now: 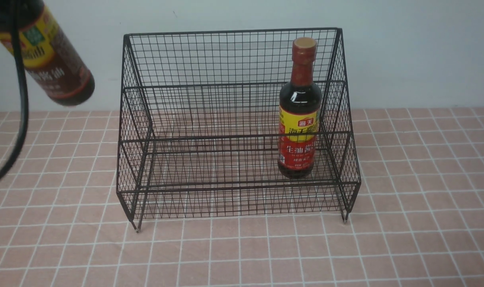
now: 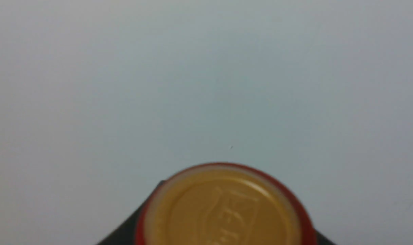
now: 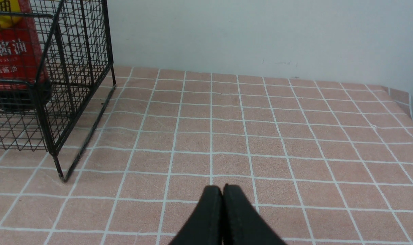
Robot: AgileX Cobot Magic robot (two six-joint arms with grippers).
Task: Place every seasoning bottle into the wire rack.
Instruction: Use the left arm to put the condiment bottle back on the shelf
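Observation:
The black wire rack (image 1: 234, 137) stands mid-table. One seasoning bottle (image 1: 299, 131), yellow label with red below, stands upright at the right side of the rack on a lower tier; the right wrist view shows it (image 3: 12, 51) through the rack's (image 3: 73, 68) side. The other seasoning bottle (image 1: 50, 59), brown-labelled, hangs tilted in the air above and to the left of the rack, base pointing down toward it. In the left wrist view its tan cap (image 2: 223, 207) fills the space between my left gripper's (image 2: 223, 238) dark fingers (image 2: 124, 231), which are shut on it. My right gripper (image 3: 222, 187) is shut and empty, low over the table to the right of the rack.
A pink tiled cloth (image 1: 425, 199) covers the table, against a pale wall (image 1: 405, 52). A black cable (image 1: 22, 99) hangs down in front of the lifted bottle at the far left. The table's right edge (image 3: 410, 102) shows in the right wrist view.

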